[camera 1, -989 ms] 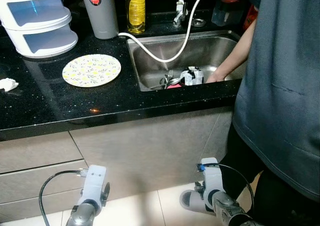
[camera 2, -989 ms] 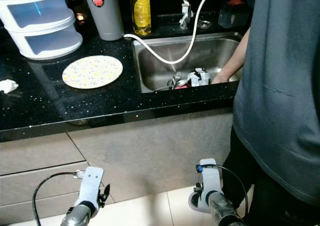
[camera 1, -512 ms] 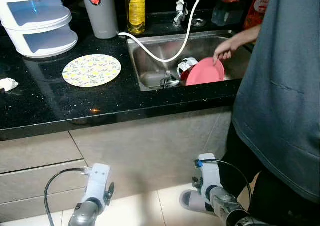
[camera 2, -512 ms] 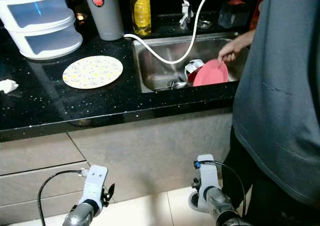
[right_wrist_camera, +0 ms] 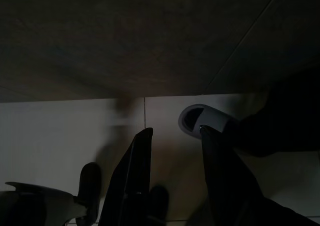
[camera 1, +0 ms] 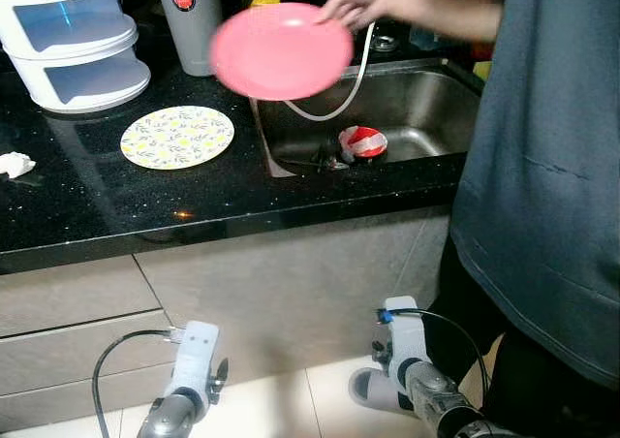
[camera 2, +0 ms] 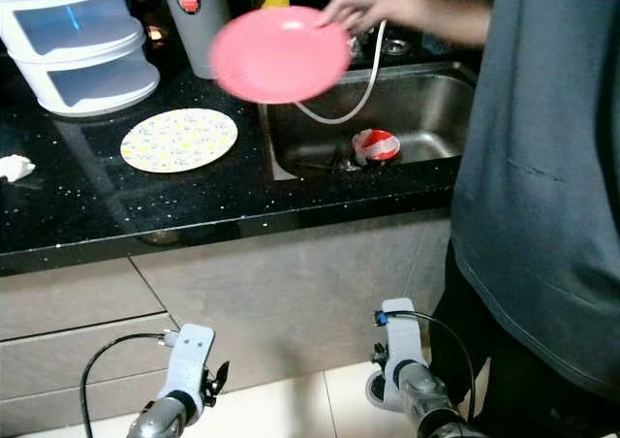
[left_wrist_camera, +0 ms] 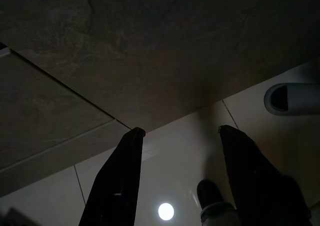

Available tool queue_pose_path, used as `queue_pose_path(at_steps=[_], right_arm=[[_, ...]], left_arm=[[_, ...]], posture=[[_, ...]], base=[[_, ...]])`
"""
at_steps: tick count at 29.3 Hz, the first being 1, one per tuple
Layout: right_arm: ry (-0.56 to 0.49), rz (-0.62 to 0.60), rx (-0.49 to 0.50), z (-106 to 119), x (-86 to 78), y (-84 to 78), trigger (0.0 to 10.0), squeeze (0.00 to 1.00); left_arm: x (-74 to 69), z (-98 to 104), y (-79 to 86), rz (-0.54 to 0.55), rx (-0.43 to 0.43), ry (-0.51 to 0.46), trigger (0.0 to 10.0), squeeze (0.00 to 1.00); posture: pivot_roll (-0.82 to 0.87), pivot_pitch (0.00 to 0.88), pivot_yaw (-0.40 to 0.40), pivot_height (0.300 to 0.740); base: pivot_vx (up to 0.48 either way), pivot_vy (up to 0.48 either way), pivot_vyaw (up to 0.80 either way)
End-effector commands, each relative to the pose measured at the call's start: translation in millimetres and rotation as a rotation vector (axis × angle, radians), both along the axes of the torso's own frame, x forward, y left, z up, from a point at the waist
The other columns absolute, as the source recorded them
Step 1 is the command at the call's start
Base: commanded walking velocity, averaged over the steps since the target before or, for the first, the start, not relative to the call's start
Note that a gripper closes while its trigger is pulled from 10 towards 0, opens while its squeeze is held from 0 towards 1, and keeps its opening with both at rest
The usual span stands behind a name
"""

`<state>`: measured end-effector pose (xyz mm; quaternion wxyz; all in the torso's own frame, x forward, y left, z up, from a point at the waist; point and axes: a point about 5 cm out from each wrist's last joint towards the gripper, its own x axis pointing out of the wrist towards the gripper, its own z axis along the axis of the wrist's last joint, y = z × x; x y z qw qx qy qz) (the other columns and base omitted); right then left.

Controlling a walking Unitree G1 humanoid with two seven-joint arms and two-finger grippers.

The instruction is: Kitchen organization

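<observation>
Above sink (camera 1: pixel 426 89): hand-held pink plate (camera 1: pixel 281 50).

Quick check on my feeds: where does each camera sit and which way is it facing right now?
Left and right eye views: head, looking down at the counter, sink and a person's hand lifting a pink plate; both silver arms hang low.
Left wrist view: along the open left gripper toward floor and cabinet.
Right wrist view: along the open right gripper toward floor.
Both wrist views share the grey slipper.

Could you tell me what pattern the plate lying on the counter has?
The plate is white with small yellow and green floral sprigs, clearest in the left eye view.
</observation>
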<state>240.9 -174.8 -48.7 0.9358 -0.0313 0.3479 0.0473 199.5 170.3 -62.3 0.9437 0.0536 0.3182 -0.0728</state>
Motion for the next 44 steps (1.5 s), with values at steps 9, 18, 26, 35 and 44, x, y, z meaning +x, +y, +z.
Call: queue_pose_path(at_steps=[9, 18, 26, 35, 44], right_arm=[[-0.01, 0.006, 0.002, 0, -0.5, 3.3, 10.0, 0.0], [-0.009, 0.005, 0.008, -1, -1.3, 5.4, 10.0, 0.0], [-0.011, 0.001, 0.01, 0, -0.3, 5.8, 10.0, 0.0], [-0.012, 0.002, 0.01, 0, 0.8, 5.9, 10.0, 0.0], [-0.013, 0.005, 0.009, 1, 2.0, 6.8, 10.0, 0.0]], left_arm=[[-8.5, -4, 4.0, 0.019, 0.001, 0.022, 10.0, 0.0], [-9.3, -4, 9.3, 0.032, 0.009, 0.024, 10.0, 0.0], [-10.5, -4, 10.7, 0.028, 0.015, 0.03, 10.0, 0.0], [-9.7, -4, 10.1, 0.031, 0.017, 0.029, 10.0, 0.0], [-8.9, -4, 10.5, 0.026, 0.02, 0.034, 10.0, 0.0]], posture=[[0.02, 0.0, 0.033, 0.74], [0.01, 0.0, 0.04, 0.74], [0.02, 0.0, 0.044, 0.74], [0.02, 0.0, 0.044, 0.74], [0.02, 0.0, 0.046, 0.74]], base=[[0.0, 0.0, 0.0], [0.0, 0.0, 0.0], [0.0, 0.0, 0.0], [0.0, 0.0, 0.0], [0.0, 0.0, 0.0]])
